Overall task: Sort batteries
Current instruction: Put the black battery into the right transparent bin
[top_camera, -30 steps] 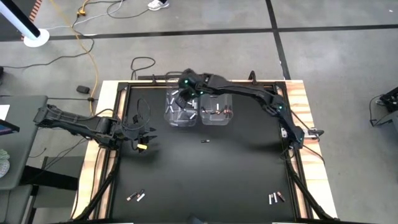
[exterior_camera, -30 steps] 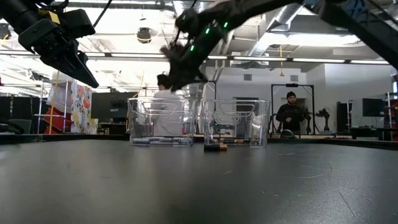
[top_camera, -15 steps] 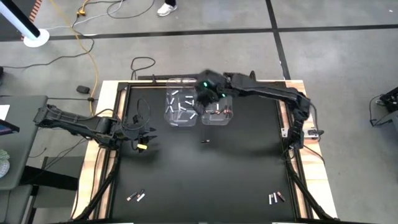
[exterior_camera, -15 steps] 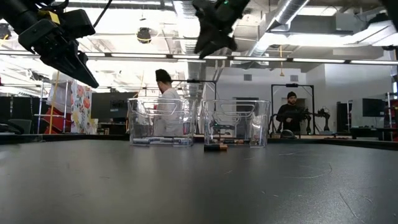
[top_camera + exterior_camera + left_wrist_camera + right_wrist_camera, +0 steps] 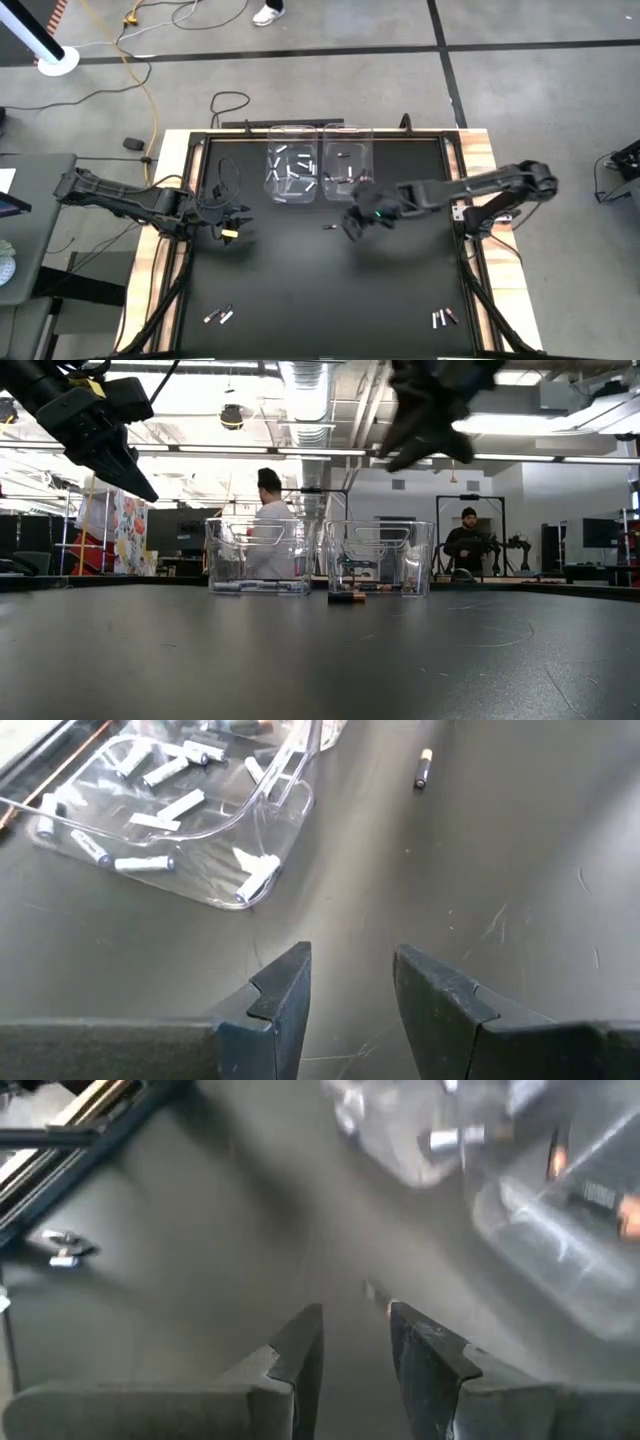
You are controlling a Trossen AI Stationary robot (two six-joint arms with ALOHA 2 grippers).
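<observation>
Two clear bins stand side by side at the table's far middle. The left bin [image 5: 292, 175] holds several white batteries [image 5: 150, 863]; the right bin [image 5: 346, 172] holds dark and copper ones. One dark battery [image 5: 329, 228] lies loose on the mat in front of the bins. My right gripper [image 5: 352, 228] hangs open above the mat just right of that battery, touching nothing. My left gripper [image 5: 233, 222] waits open and empty in the air at the table's left, its fingers [image 5: 290, 995] pointing toward the left bin.
Three batteries [image 5: 218, 316] lie near the front left corner and three more [image 5: 443, 318] near the front right. The black mat [image 5: 330, 280] between them is bare. People stand in the room behind the bins [image 5: 268, 500].
My right gripper has swung from above the left bin back toward the table's near edge and to the right, passing over the right bin, and now hangs beside the loose battery. It has rolled on the way. The bins and batteries have stayed put.
</observation>
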